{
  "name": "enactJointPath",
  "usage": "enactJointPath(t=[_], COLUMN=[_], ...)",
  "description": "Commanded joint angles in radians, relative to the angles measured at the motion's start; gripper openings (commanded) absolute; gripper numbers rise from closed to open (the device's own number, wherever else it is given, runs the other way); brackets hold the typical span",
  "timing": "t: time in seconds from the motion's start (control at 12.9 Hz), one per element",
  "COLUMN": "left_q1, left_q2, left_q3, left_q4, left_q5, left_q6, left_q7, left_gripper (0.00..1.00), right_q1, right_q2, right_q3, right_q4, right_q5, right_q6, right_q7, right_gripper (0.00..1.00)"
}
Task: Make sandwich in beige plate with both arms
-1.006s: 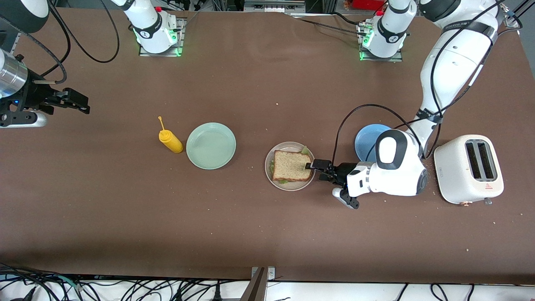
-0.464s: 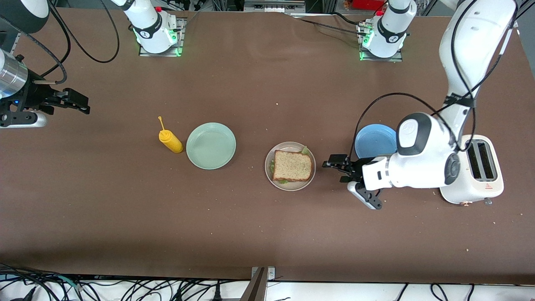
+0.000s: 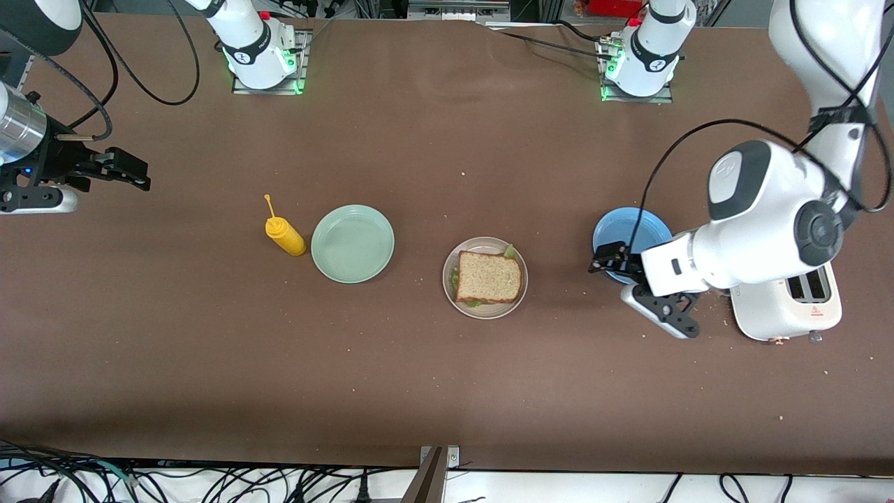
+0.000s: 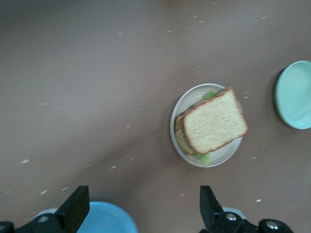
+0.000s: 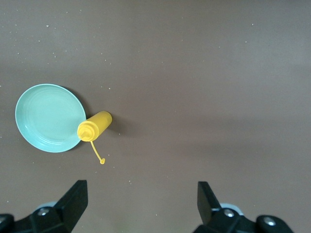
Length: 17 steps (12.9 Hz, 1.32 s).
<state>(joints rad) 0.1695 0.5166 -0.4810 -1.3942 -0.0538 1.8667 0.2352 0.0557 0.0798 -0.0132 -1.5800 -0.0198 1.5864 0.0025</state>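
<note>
Since pulling back off the sandwich [image 3: 489, 276], left gripper [image 3: 609, 260] hangs over blue plate [image 3: 628, 225], jaws apart.

Brown-bread sandwich [image 3: 489, 276] with lettuce, flat on round beige plate [image 3: 451, 292], mid-table

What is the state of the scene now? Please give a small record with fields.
sandwich: assembled, top bread slice over lettuce, on the beige plate
left gripper: open, empty, over the blue plate
right gripper: open, empty, waiting at the right arm's end of the table
green plate: empty, beside the yellow bottle
toaster: at the left arm's end, partly under the left arm
</note>
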Motion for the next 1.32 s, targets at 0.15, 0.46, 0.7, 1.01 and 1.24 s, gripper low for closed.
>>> enactJointPath(t=[0.15, 0.46, 0.7, 1.01, 1.24], left_q1=[0.004, -0.008, 0.002, -0.077, -0.116], left_q2=[-0.148, -0.155, -0.193, -0.263, -0.369], left_q3=[0.021, 0.016, 0.013, 0.143, 0.243], left_q4=[-0.008, 0.098, 0.109, 0.035, -0.092], left_q5=[0.155, 0.262, 0.25, 0.223, 0.06], left_q6=[-0.164, -0.319, -0.374, -0.374, -0.328], left_q7=[-0.102, -0.158, -0.189, -0.231, -0.234], left_gripper=[1.0, 1.0, 1.0, 1.0, 1.0], right_q1=[-0.004, -0.004, -0.002, -0.004, 0.0], right_q2=[0.003, 0.003, 0.003, 0.003, 0.003], right_q3=[0.002, 0.002, 0.004, 0.002, 0.004], right_q4=[0.014, 0.012, 0.012, 0.012, 0.012], right_q5=[0.009, 0.009, 0.009, 0.009, 0.009], right_q6=[-0.002, -0.003, -0.002, 0.0, -0.002], right_q7=[0.002, 0.004, 0.004, 0.002, 0.007], right_gripper=[1.0, 1.0, 1.0, 1.0, 1.0])
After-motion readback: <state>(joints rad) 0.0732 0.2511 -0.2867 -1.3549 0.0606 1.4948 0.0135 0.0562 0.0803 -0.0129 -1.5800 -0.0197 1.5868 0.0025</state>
